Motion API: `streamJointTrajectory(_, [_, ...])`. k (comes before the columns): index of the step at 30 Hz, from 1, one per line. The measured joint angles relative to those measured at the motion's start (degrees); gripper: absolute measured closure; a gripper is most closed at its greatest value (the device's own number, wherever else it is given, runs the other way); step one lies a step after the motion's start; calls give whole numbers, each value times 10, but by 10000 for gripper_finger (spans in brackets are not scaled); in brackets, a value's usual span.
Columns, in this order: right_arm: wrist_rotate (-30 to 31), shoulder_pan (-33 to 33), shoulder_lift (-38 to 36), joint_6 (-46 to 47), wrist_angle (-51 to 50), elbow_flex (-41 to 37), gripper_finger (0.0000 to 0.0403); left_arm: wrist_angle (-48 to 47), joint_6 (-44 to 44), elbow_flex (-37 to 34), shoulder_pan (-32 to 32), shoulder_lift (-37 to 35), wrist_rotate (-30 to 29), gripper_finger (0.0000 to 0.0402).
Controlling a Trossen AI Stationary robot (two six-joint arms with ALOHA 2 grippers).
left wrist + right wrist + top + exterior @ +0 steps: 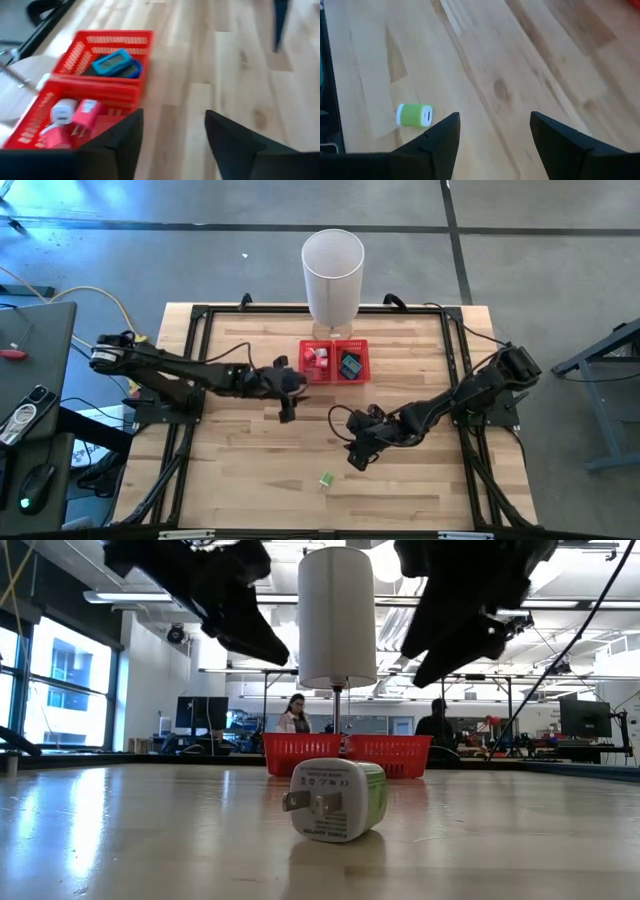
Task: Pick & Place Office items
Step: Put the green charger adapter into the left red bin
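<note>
A green-white charger block [326, 479] lies on its side on the wood near the table's near edge, also seen in the low view [337, 800] and the right wrist view [414, 115]. The red mesh tray [335, 361] holds pink, red and white pieces in its left compartment [75, 117] and blue and dark pieces in its right one [116, 63]. My right gripper [357, 455] hovers open above the table, between the tray and the charger. My left gripper [287, 402] hovers open just near-left of the tray. Neither touches anything.
A tall lamp with a white cylinder shade [332, 275] stands at the table's far edge behind the tray. A black frame [200, 320] runs around the tabletop. Bare wood [240, 470] spreads around the charger. People stand in the room beyond the table [296, 713].
</note>
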Motion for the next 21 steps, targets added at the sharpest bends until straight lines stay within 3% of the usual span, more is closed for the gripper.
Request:
streamJointTrajectory(5, [13,31,0,64,-46,0,174,2,-5,0,-42,0,0,121])
streamJointTrajectory(10, [59,75,0,128,-85,0,174,-2,-91,0,-75,0,1,48])
streamJointTrajectory(16, [99,119,0,172,-95,0,174,-40,-145,0,-119,0,88,32])
streamJointTrajectory(18, [103,127,0,180,-95,0,174,-56,-173,0,-144,0,78,32])
streamJointTrajectory(21, [108,137,0,191,-95,0,174,-62,-208,0,-196,0,9,32])
